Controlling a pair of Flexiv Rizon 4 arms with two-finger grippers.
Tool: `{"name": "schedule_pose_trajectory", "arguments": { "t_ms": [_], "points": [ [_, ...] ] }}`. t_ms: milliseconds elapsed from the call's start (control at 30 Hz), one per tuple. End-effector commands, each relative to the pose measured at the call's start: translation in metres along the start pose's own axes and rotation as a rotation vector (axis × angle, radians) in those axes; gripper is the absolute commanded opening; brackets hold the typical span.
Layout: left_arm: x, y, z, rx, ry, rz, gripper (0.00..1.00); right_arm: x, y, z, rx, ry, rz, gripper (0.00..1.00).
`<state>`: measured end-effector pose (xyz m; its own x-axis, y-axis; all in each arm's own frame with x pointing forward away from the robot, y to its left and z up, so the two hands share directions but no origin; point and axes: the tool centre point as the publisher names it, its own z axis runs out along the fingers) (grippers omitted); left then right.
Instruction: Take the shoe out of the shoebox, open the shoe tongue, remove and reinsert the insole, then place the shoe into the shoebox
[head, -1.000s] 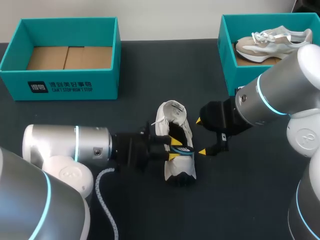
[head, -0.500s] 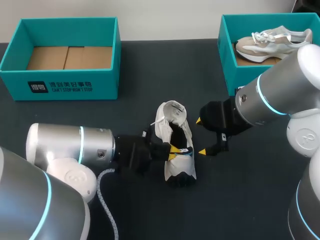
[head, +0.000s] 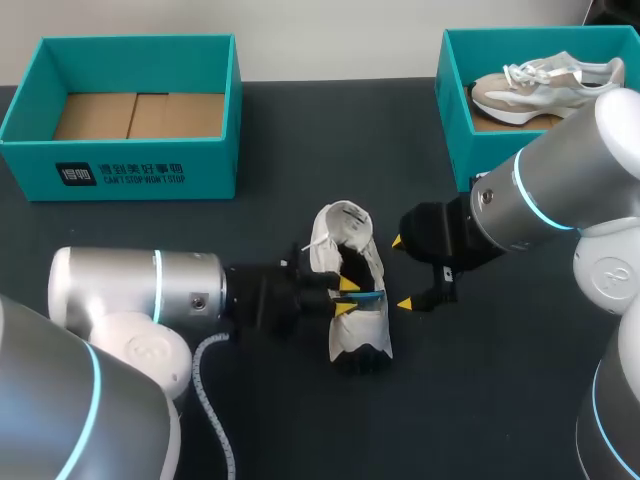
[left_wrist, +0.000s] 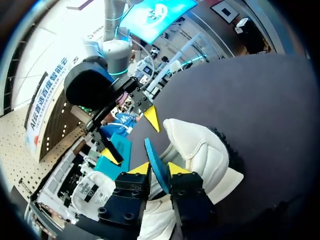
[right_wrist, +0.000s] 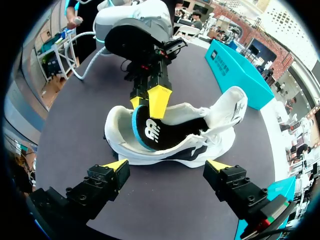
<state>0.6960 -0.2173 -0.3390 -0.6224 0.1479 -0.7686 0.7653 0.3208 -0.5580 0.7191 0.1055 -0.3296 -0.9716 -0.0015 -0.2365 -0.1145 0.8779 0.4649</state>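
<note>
Step in hand: insole work. Shoe stands on its sole at frame centre, well apart from the shoebox at upper left. L gripper is pinched onto the insole at its heel edge; the rest sits inside the shoe. R gripper is wide open and empty, just right of the shoe. Next, prob.: R steadies the shoe while L draws or seats the insole.

Your left arm — fat silver-grey cylinders, rounded joints, thin cyan light ring round link. Grey-white braided cable runs off near its wrist. Your right arm: same silver shell, same cyan ring, black wrist block. Left gripper and right gripper — black blocky fingers, round screw recesses on finger blocks, wedge-shaped bright yellow tips.
</note>
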Motion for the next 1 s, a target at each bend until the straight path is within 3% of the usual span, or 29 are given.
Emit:
{"name": "schedule_pose_trajectory", "arguments": {
  "t_ms": [33,67,367,1000],
  "points": [
    [-0.004,-0.007,-0.015,0.029,-0.039,0.002,0.50,0.002,0.000,0.000,0.001,-0.002,-0.001,1.00],
    [-0.005,-0.009,-0.016,0.033,-0.043,0.001,0.54,0.002,0.000,0.000,0.001,-0.002,-0.001,1.00],
    [-0.005,-0.014,-0.014,0.050,-0.027,-0.020,0.49,0.002,0.000,0.000,0.001,-0.002,-0.001,1.00],
    [0.007,-0.013,-0.007,-0.039,0.057,-0.070,0.40,0.002,0.000,0.000,0.001,-0.002,-0.001,1.00]
  ]
}}
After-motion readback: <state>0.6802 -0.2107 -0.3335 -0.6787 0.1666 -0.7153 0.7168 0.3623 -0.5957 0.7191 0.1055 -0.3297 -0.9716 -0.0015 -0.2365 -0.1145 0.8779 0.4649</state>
